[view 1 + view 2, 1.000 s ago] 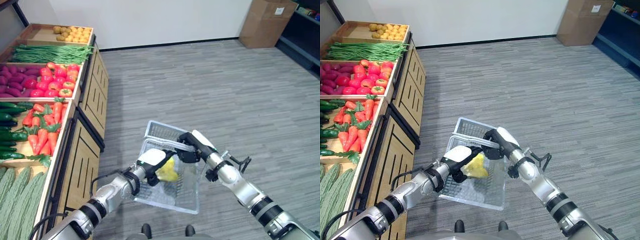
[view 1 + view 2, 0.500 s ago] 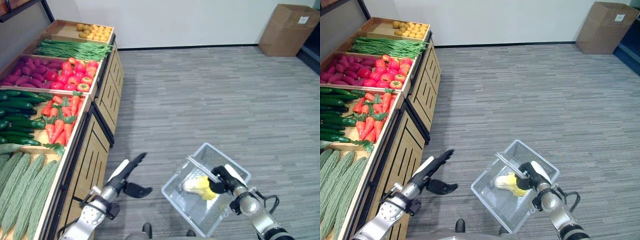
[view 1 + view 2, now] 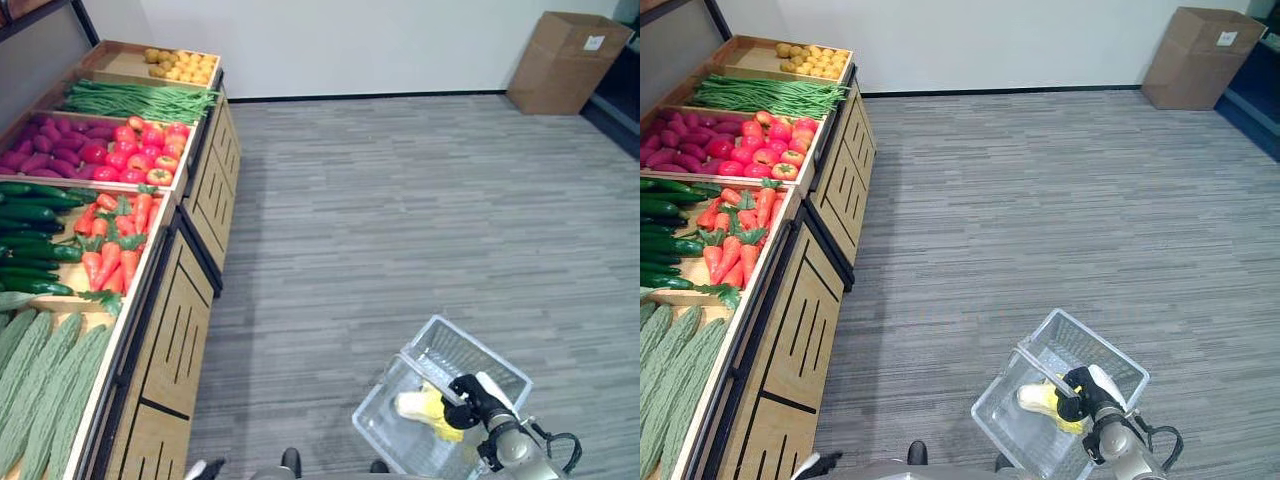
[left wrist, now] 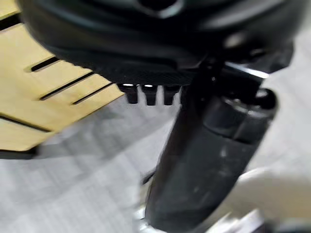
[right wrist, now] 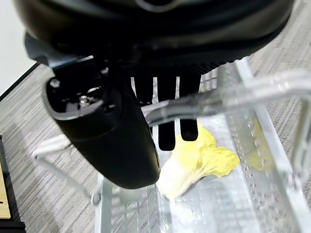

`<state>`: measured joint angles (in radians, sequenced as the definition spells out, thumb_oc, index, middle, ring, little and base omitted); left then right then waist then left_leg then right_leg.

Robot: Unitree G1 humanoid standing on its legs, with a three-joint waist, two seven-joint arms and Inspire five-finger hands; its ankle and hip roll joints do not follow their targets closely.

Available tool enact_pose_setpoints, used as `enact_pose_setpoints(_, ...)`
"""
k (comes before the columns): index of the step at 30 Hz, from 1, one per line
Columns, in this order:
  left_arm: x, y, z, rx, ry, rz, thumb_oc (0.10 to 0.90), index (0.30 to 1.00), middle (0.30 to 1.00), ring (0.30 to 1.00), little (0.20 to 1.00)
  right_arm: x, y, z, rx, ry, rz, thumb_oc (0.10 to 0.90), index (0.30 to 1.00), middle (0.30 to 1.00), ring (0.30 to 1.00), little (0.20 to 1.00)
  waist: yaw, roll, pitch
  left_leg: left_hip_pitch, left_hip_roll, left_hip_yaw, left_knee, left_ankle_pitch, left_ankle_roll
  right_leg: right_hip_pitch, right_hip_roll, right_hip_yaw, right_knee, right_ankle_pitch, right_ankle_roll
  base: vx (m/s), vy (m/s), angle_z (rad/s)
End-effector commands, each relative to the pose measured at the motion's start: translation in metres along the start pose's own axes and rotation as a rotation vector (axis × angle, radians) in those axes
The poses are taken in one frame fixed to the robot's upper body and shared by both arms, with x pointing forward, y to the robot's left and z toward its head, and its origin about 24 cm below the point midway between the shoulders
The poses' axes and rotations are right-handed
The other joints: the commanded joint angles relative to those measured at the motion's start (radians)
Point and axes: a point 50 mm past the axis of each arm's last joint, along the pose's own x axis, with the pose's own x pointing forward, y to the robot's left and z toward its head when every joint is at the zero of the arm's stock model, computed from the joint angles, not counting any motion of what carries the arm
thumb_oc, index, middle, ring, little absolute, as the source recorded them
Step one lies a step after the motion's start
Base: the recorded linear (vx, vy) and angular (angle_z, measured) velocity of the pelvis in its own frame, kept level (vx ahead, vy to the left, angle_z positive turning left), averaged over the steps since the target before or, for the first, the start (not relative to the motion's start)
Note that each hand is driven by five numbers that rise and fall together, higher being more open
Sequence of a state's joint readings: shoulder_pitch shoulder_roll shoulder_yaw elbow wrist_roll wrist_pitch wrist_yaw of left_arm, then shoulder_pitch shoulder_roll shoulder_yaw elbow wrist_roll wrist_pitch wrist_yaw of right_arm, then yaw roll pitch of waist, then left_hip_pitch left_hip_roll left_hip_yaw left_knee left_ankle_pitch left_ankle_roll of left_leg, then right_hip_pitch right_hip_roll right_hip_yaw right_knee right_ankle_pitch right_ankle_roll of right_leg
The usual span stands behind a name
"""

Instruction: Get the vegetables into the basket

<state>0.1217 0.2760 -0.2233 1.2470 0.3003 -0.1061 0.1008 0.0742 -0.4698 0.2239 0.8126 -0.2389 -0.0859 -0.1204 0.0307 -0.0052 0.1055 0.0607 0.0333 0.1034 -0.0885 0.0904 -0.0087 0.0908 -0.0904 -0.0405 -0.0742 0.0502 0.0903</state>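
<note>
A clear plastic basket [image 3: 470, 338] hangs low at the right, above the grey carpet. A pale yellow cabbage [image 3: 425, 408] lies inside it, also visible in the right wrist view as the cabbage [image 5: 194, 162] on the basket's floor. My right hand [image 3: 475, 392] is shut on the basket's handle [image 5: 233, 94], fingers hooked under the bar. My left hand [image 4: 204, 160] is down beside the wooden stand, fingers straight and holding nothing.
A wooden produce stand [image 3: 185, 320] runs along the left, holding bitter gourds [image 3: 40, 370], cucumbers [image 3: 25, 225], carrots [image 3: 115, 240], tomatoes [image 3: 140, 150], green beans [image 3: 130, 100] and potatoes [image 3: 180, 65]. A cardboard box [image 3: 570, 45] stands by the far wall.
My left hand let go of the cabbage in the basket, drew back and dropped low. The basket with the cabbage swung down to the right. The camera has shifted.
</note>
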Motion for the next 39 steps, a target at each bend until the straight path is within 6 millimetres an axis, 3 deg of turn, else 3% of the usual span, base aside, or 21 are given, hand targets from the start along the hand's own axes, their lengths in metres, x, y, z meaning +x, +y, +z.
enact_pose_setpoints(1,0.006,0.033,0.017,0.068,-0.03,0.109,0.9,1.0,1.0,1.0,1.0,0.01,-0.035,0.052,-0.01,-0.237,-0.129,0.4,0.3,0.3,0.3,0.3,0.014,-0.052,0.01,-0.022,0.001,0.01,0.076,-0.084,0.002,-0.067,-0.075,-0.016,0.116,0.007,0.049,0.0,0.115,-0.16)
enact_pose_setpoints(7,0.005,0.028,0.009,0.089,-0.002,0.084,0.9,1.0,1.0,1.0,1.0,0.01,-0.037,0.049,-0.025,-0.226,-0.122,0.4,0.3,0.3,0.3,0.3,0.02,-0.062,0.034,-0.044,-0.026,0.01,0.105,-0.11,0.03,-0.113,-0.097,0.008,0.185,0.021,0.072,0.01,0.117,-0.09)
enact_pose_setpoints(9,0.005,0.032,0.01,0.078,0.005,0.106,0.9,1.0,1.0,1.0,1.0,0.011,-0.036,0.052,-0.024,-0.231,-0.122,0.4,0.3,0.3,0.3,0.3,0.024,-0.063,0.059,-0.042,-0.034,0.011,0.115,-0.124,0.05,-0.18,-0.102,0.014,0.319,0.054,0.084,-0.01,0.149,-0.11)
enact_pose_setpoints(12,0.007,0.043,0.015,0.079,0.004,0.152,0.9,1.0,1.0,1.0,1.0,0.013,-0.033,0.057,-0.005,-0.237,-0.119,0.4,0.3,0.3,0.3,0.3,0.015,-0.065,0.087,-0.034,-0.038,-0.004,0.138,-0.139,0.055,-0.243,-0.073,0.042,0.38,0.084,0.076,0.07,0.043,-0.11)
enact_pose_setpoints(17,0.008,0.051,0.023,0.04,-0.001,0.211,0.9,1.0,1.0,1.0,1.0,0.013,-0.035,0.065,0.01,-0.264,-0.131,0.4,0.3,0.3,0.3,0.3,-0.009,-0.063,0.104,0.012,-0.046,-0.021,0.129,-0.172,0.048,-0.3,-0.046,0.044,0.279,0.087,0.062,0.19,-0.03,0.19)
enact_pose_setpoints(19,0.009,0.051,0.032,0.031,-0.021,0.21,0.9,1.0,1.0,1.0,1.0,0.014,-0.033,0.063,0.009,-0.247,-0.129,0.4,0.3,0.3,0.3,0.3,-0.03,-0.066,0.105,0.057,-0.051,-0.044,0.125,-0.201,0.037,-0.341,-0.043,0.071,0.203,0.133,0.075,0.25,-0.091,0.32)
enact_pose_setpoints(23,0.01,0.049,0.036,0.035,-0.038,0.204,0.9,1.0,1.0,1.0,1.0,0.013,-0.032,0.065,0.007,-0.258,-0.124,0.4,0.3,0.3,0.3,0.3,-0.046,-0.07,0.098,0.1,-0.044,-0.062,0.125,-0.227,0.023,-0.365,-0.039,0.064,0.185,0.169,0.083,0.22,-0.107,0.27)
enact_pose_setpoints(25,0.01,0.047,0.035,0.036,-0.032,0.206,0.9,1.0,1.0,1.0,1.0,0.011,-0.028,0.062,-0.001,-0.257,-0.109,0.4,0.3,0.3,0.3,0.3,-0.045,-0.07,0.076,0.124,-0.029,-0.07,0.121,-0.231,0.011,-0.341,-0.029,0.044,0.177,0.147,0.069,0.24,-0.169,0.51)
enact_pose_setpoints(28,0.009,0.043,0.03,0.001,-0.011,0.202,0.9,1.0,1.0,1.0,1.0,0.009,-0.032,0.054,-0.006,-0.242,-0.111,0.4,0.3,0.3,0.3,0.3,-0.044,-0.051,0.052,0.134,0.025,-0.097,0.168,-0.183,-0.026,-0.31,0.018,0.0,0.186,0.111,0.035,0.34,-0.298,0.19)
enact_pose_setpoints(32,0.009,0.043,0.029,-0.037,-0.001,0.214,0.9,1.0,1.0,1.0,1.0,0.006,-0.038,0.045,-0.019,-0.23,-0.117,0.4,0.3,0.3,0.3,0.3,-0.046,-0.032,0.048,0.114,0.066,-0.123,0.241,-0.099,-0.061,-0.286,0.06,-0.021,0.207,0.052,-0.005,0.2,-0.199,0.06)
enact_pose_setpoints(33,0.009,0.043,0.029,-0.038,-0.001,0.213,0.9,1.0,1.0,1.0,1.0,0.006,-0.038,0.045,-0.019,-0.23,-0.117,0.4,0.3,0.3,0.3,0.3,-0.048,-0.032,0.048,0.113,0.066,-0.124,0.242,-0.1,-0.062,-0.286,0.061,-0.023,0.208,0.051,-0.006,0.09,-0.126,0.0)
enact_pose_setpoints(35,0.01,0.045,0.034,-0.049,-0.008,0.219,0.9,1.0,1.0,1.0,1.0,0.004,-0.041,0.042,-0.021,-0.224,-0.128,0.4,0.3,0.3,0.3,0.3,-0.049,-0.034,0.056,0.07,0.091,-0.127,0.325,-0.029,-0.081,-0.267,0.069,-0.037,0.212,0.03,-0.03,0.12,-0.175,0.13)
enact_pose_setpoints(37,0.01,0.044,0.04,-0.036,-0.025,0.217,0.9,1.0,1.0,1.0,1.0,0.001,-0.045,0.038,-0.023,-0.218,-0.141,0.4,0.3,0.3,0.3,0.3,-0.049,-0.042,0.074,0.005,0.104,-0.12,0.423,0.028,-0.083,-0.237,0.07,-0.055,0.213,-0.001,-0.054,0.19,-0.217,0.29)
enact_pose_setpoints(39,0.011,0.043,0.044,-0.031,-0.035,0.213,0.9,1.0,1.0,1.0,1.0,0.0,-0.047,0.033,-0.011,-0.199,-0.154,0.4,0.3,0.3,0.3,0.3,-0.041,-0.047,0.089,-0.054,0.097,-0.105,0.393,0.012,-0.068,-0.212,0.06,-0.063,0.211,-0.018,-0.053,0.15,-0.107,0.23)
